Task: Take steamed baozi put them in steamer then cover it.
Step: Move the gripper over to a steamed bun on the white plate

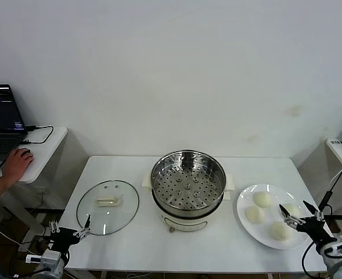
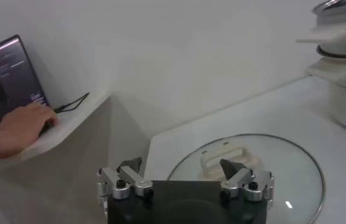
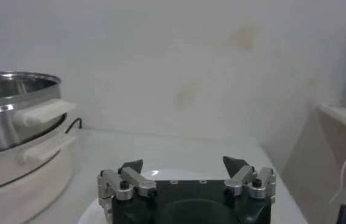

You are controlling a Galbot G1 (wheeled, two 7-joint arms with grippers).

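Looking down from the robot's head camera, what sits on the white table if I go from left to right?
Glass lid → steamer → plate carrying four baozi. Open left gripper hovers near the lid, open right gripper over the plate.

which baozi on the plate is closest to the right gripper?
The baozi at the plate's right side, right by the right gripper's fingers. The baozi nearest the steamer and the one at the back lie farther from it.
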